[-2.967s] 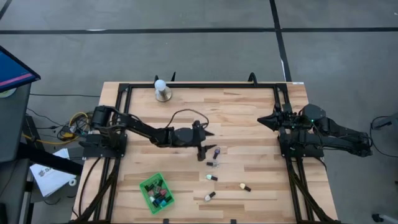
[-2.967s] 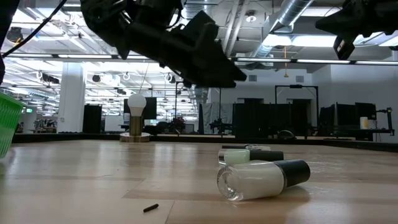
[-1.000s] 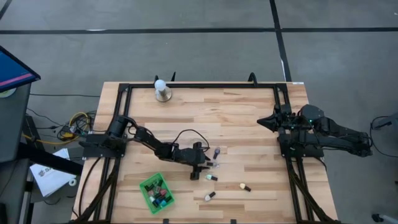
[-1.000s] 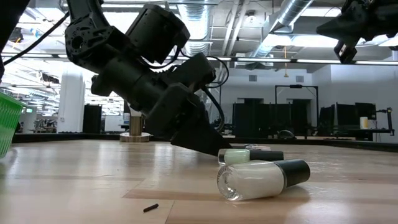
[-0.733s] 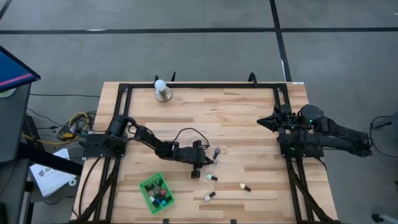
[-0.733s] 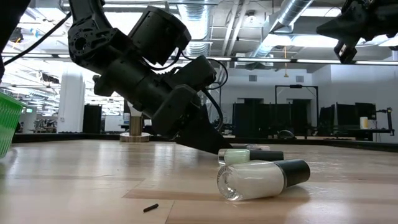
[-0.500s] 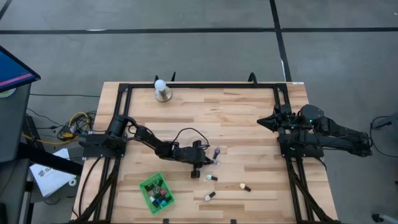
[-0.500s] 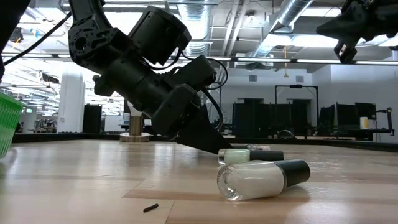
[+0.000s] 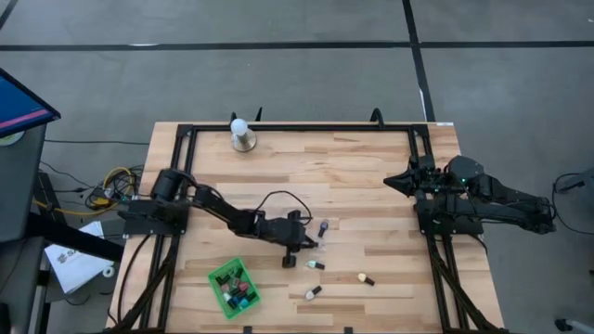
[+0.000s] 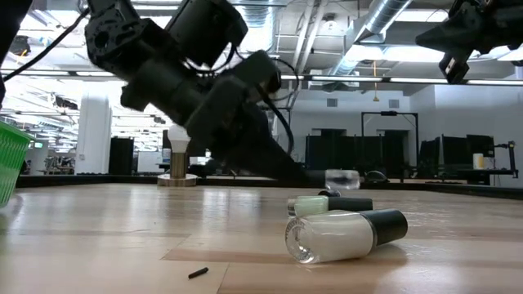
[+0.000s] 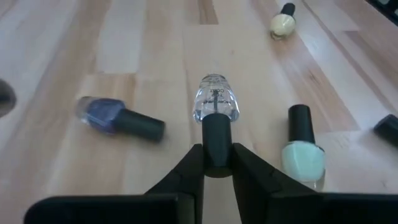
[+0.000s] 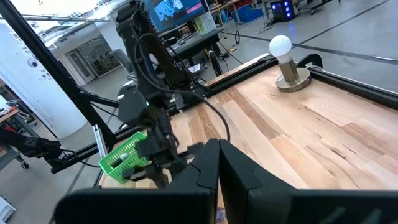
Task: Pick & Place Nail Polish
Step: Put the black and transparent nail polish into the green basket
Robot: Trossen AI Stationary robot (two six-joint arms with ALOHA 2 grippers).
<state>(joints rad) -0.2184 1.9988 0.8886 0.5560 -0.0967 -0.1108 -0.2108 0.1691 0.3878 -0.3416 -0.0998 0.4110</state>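
The left pincer (image 11: 217,163) is clenched on the dark cap of a clear bottle (image 11: 216,104), with the glass body sticking out past the fingertips. In the low view that clear bottle (image 10: 341,179) hangs just above the worktop (image 9: 362,176), so the step in hand looks like the lift and carry toward the green basket (image 9: 233,287), which sits near the front edge on the left and already holds several bottles.

To do it well, the grip should stay firm on the cap, since the heavier glass end could swing or slip. It is best to rise straight before turning, because a purple bottle (image 11: 118,119) and a mint bottle (image 11: 303,153) lie just beside the fingers on either side and could be knocked. A cream bottle (image 11: 281,20) lies farther off. The release should come only once the bottle is well over the basket's opening and low.

The right pincer (image 9: 392,179) waits at the worktop's right edge; from the right wrist view its fingers seem drawn together, holding nothing.
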